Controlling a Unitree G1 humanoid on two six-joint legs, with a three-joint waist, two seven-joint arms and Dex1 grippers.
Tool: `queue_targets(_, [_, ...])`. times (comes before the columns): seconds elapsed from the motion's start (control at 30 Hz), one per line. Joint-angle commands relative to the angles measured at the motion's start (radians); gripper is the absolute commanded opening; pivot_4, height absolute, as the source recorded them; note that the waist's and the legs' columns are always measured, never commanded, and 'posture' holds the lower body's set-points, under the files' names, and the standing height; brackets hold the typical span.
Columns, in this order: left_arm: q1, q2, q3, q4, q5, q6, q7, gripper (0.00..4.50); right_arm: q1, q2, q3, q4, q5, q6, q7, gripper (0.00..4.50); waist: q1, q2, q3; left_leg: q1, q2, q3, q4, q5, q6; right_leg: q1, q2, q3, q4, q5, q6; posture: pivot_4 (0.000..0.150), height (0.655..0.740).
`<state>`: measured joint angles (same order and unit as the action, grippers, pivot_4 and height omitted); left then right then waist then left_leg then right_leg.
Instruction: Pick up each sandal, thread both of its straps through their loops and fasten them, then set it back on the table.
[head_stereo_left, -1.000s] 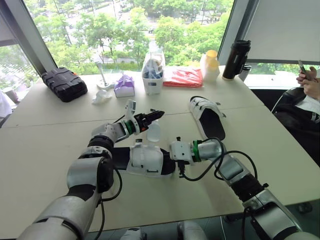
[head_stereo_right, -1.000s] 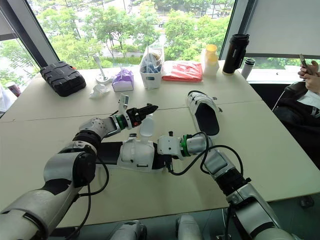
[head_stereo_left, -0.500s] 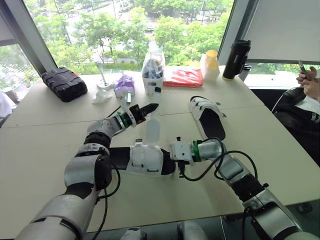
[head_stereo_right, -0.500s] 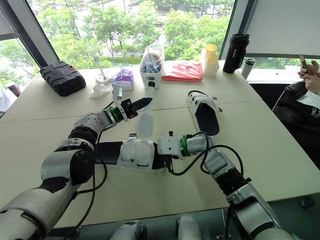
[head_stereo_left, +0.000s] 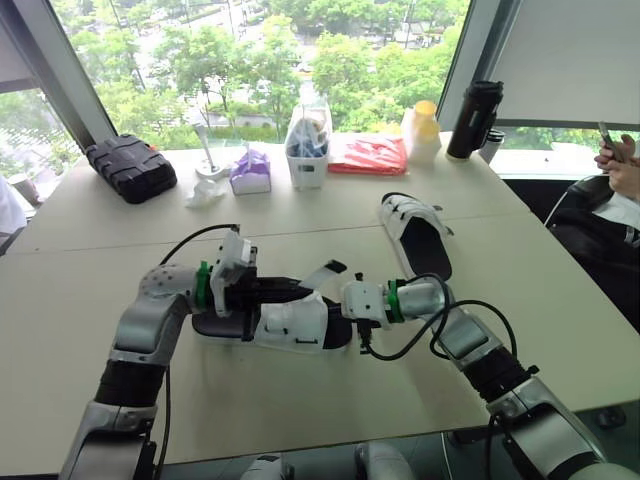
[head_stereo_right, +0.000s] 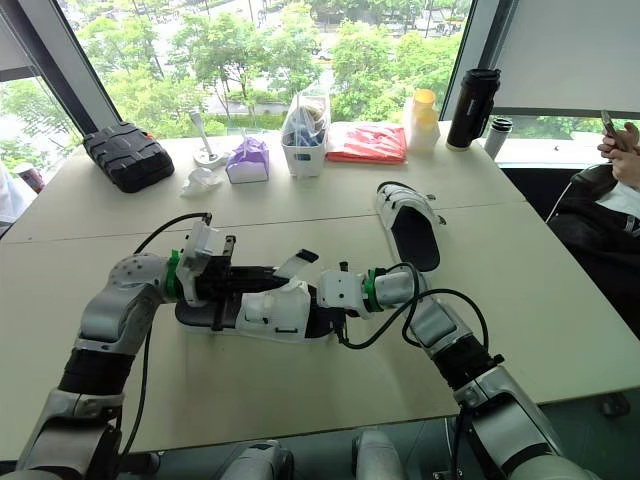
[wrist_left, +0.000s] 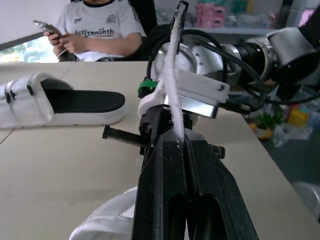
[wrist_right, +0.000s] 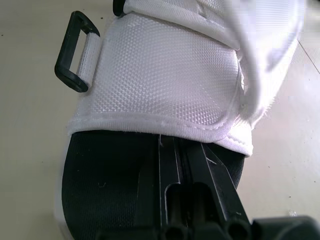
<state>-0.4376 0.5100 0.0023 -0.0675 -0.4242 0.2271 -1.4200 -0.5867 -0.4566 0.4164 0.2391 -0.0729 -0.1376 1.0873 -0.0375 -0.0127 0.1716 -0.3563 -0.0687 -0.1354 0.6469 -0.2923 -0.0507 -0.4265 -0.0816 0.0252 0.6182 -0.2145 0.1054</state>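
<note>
Drawn back from its reach toward the far edge, the left gripper (wrist_left: 177, 145) now lies over the heel half of the near sandal (head_stereo_left: 290, 322), fingers pinched together on the white strap (head_stereo_left: 322, 271), which slants up past their tips. That sandal rests by the middle of the front edge of the desk (head_stereo_left: 330, 420), long axis along that edge, toe to the right, where the right gripper (wrist_right: 182, 145) rests shut over its footbed. The second sandal (head_stereo_left: 413, 232) lies farther back on the right, toe toward the far edge.

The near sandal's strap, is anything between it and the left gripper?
Nothing visible. The left gripper is shut on the white strap, and the right gripper rests shut over the sandal's footbed.
</note>
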Motion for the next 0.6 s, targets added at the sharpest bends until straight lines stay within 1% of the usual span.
queue_targets(0.03, [0.044, 0.062, -0.010, -0.114, -0.003, -0.127, -0.066, 0.02, -0.001, -0.005, 0.011, 0.015, -0.008, -0.003, 0.022, 0.00, -0.002, 0.000, 0.000, 0.000, 0.000, 0.000, 0.000, 0.000, 0.000, 0.000, 0.000, 0.000, 0.000, 0.000, 0.000, 0.150, 0.7400])
queue_targets(0.17, [0.085, 0.116, -0.036, -0.165, -0.006, -0.201, -0.097, 0.02, -0.004, -0.003, 0.012, 0.021, -0.008, -0.008, 0.029, 0.00, -0.002, 0.000, 0.000, 0.000, 0.001, 0.000, -0.001, -0.001, 0.001, 0.000, 0.000, 0.000, -0.001, 0.000, 0.000, 0.150, 0.7400])
queue_targets(0.23, [0.111, 0.145, -0.057, -0.184, 0.019, -0.272, -0.124, 0.02, -0.004, -0.003, 0.015, 0.025, -0.008, -0.014, 0.036, 0.00, -0.002, 0.000, 0.000, -0.001, 0.001, 0.000, -0.001, -0.001, 0.002, 0.000, 0.000, 0.000, -0.001, 0.000, 0.000, 0.150, 0.7400])
queue_targets(0.37, [0.137, 0.171, -0.099, -0.134, 0.095, -0.492, -0.163, 0.02, -0.005, -0.003, 0.019, 0.031, -0.010, -0.024, 0.044, 0.00, -0.001, 0.000, 0.000, -0.001, 0.000, 0.001, -0.001, -0.001, 0.002, 0.000, 0.000, 0.000, -0.002, 0.000, 0.000, 0.150, 0.7400])
queue_targets(0.47, [0.135, 0.172, -0.135, -0.051, 0.179, -0.673, -0.154, 0.02, -0.008, -0.002, 0.021, 0.037, -0.013, -0.031, 0.046, 0.00, 0.002, 0.001, 0.000, 0.000, 0.000, 0.002, -0.001, -0.001, 0.002, 0.000, 0.000, 0.000, -0.002, 0.000, 0.000, 0.150, 0.7400])
queue_targets(0.57, [0.150, 0.169, -0.156, 0.008, 0.268, -0.783, -0.079, 0.84, -0.009, 0.000, 0.023, 0.039, -0.013, -0.033, 0.047, 0.00, 0.002, 0.001, 0.000, 0.000, 0.000, 0.002, 0.000, -0.001, 0.003, 0.000, 0.000, 0.000, -0.002, 0.000, 0.000, 0.150, 0.7400])
queue_targets(0.6, [0.156, 0.177, -0.167, 0.017, 0.286, -0.800, -0.068, 1.26, -0.007, -0.001, 0.022, 0.036, -0.012, -0.033, 0.047, 0.00, 0.002, 0.001, 0.000, 0.000, 0.000, 0.002, 0.000, -0.001, 0.003, 0.000, 0.000, 0.000, -0.002, 0.000, 0.000, 0.150, 0.7400])
